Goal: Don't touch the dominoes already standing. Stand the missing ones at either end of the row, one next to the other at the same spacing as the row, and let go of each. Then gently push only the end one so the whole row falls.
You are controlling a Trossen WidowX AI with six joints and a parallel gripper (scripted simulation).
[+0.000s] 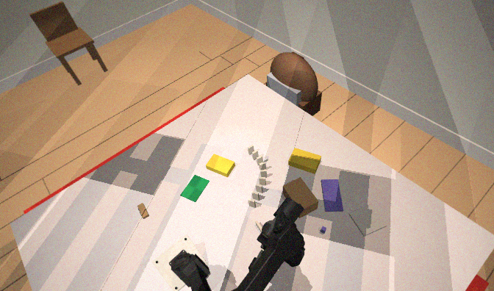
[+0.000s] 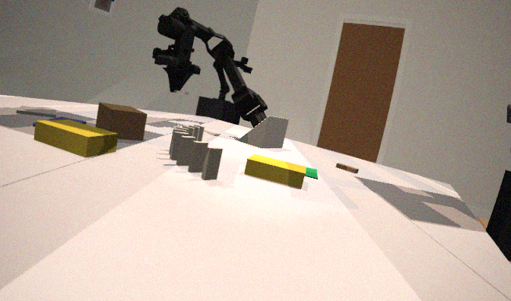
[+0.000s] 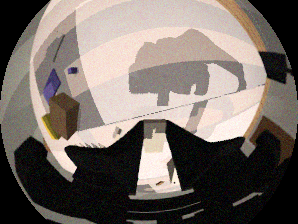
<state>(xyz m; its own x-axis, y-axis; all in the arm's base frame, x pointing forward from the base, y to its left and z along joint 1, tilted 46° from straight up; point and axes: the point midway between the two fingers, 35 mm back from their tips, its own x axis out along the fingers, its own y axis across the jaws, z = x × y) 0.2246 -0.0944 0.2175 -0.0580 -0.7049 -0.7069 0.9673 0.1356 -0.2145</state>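
Note:
A curved row of several pale dominoes point(image 1: 263, 174) point(image 2: 184, 150) stands upright; its near end also shows low left in the wrist view point(image 3: 92, 145). My gripper point(image 2: 176, 91) point(image 3: 154, 123) is shut on a domino point(image 3: 154, 130), gripped at the fingertips. It is held high above the table, on the robot's side of the row. The fingertips are hidden behind the arm in the top view. A small pale piece point(image 1: 259, 225) shows beside the gripper, beyond the row's near end; whether it stands or lies is unclear.
A brown block point(image 1: 299, 195) point(image 2: 121, 121) point(image 3: 64, 115), a yellow block point(image 1: 305, 160) point(image 2: 75, 137) and a purple block point(image 1: 331, 195) are right of the row in the top view. Another yellow block point(image 1: 220, 164) point(image 2: 275, 170) and a green piece point(image 1: 195, 188) are left. A small purple cube point(image 1: 323, 229) is near the arm.

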